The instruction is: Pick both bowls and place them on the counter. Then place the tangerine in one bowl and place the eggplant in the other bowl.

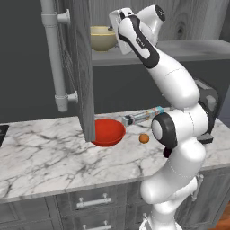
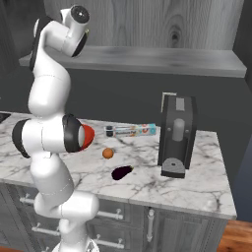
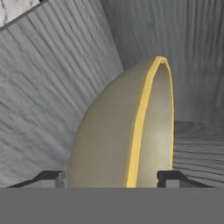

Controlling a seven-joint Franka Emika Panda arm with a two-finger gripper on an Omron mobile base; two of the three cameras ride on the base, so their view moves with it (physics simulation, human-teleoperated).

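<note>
Eggplant (image 2: pixel 122 172) nearest on the marble desk (image 1: pixel 45 157), tangerine (image 1: pixel 143 139) behind it, red bowl (image 1: pixel 108 132) further left by the cabinet door (image 1: pixel 83 67), and up on the shelf (image 1: pixel 179 49) the tan bowl (image 3: pixel 127 131), rim between jaws standing apart, grip unclear.

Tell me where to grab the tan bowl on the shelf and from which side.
Take the tan bowl by its yellowish rim, one finger inside and one outside the wall. Come from the open front of the shelf, level with it. In the hand view the rim already runs between the fingertips, so the thin wall probably fits the gripper.
</note>
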